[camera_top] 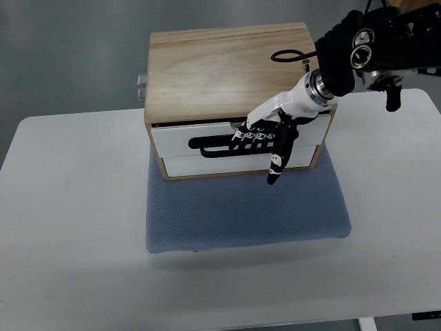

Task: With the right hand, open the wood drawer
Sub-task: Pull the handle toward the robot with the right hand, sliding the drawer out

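- The right hand [265,138] reaches in from the upper right, its fingers [251,140] curled into the black slot handle [217,146] of the wood drawer [207,141].
- One finger points down past the drawer front.
- Beneath the hand, the wooden box [220,62] sits on a blue mat [241,214] on the white desk [69,207].

a robot test lab or research workspace

a plain white worktop [76,207] stands on a bare grey floor [69,55], holding only a blue foam pad [241,214] with a small wooden drawer box [227,55] set on it, laid out as a staged test prop with no household or office clutter around it.
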{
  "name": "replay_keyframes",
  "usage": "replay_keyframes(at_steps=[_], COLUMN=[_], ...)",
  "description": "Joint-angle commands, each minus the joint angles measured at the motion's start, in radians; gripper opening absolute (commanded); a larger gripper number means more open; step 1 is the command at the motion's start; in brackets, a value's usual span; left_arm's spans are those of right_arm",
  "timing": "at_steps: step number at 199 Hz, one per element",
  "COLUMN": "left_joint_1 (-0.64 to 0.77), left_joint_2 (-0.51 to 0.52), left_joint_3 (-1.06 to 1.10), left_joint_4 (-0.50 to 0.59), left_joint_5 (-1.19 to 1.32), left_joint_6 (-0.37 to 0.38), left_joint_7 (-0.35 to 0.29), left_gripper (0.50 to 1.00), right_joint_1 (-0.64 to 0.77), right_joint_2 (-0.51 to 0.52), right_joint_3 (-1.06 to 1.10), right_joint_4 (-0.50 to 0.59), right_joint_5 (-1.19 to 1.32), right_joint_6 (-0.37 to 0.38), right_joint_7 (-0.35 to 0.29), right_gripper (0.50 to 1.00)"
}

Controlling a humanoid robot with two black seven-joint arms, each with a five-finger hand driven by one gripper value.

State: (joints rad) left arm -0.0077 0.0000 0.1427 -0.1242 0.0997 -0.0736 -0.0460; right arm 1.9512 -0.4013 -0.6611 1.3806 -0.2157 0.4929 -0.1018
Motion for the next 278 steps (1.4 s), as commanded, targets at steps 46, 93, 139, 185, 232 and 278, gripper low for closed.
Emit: replay_keyframes(at_steps=[46,93,139,185,232,278], left_joint_1=[0.0,-0.002,0.0,0.0,0.0,0.0], left_joint_2=[0.0,0.0,0.0,0.0,0.0,0.0], left_joint_3=[0.0,0.0,0.0,0.0,0.0,0.0], left_joint_4=[0.0,0.0,0.0,0.0,0.0,0.0], left_joint_5=[0.0,0.0,0.0,0.0,0.0,0.0], left_joint_6=[0.0,0.0,0.0,0.0,0.0,0.0], left_joint_7=[0.0,0.0,0.0,0.0,0.0,0.0], left_gripper=[1.0,1.0,1.0,1.0,1.0,1.0], right_joint_1=[0.015,0.032,0.045,0.078,0.087,0.098], right_joint_2=[-0.01,-0.017,-0.031,-0.036,-0.05,-0.056], right_joint_3=[-0.003,-0.003,-0.003,-0.002,0.0,-0.002], right_joint_4=[0.064,0.086,0.117,0.14,0.166,0.192], right_joint_5=[-0.001,-0.002,-0.001,-0.001,0.001,0.001], right_joint_6=[0.078,0.118,0.118,0.118,0.118,0.118], right_joint_7=[0.001,-0.001,0.001,0.001,0.002,0.004], right_gripper=[0.944,0.944,0.944,0.944,0.944,0.944])
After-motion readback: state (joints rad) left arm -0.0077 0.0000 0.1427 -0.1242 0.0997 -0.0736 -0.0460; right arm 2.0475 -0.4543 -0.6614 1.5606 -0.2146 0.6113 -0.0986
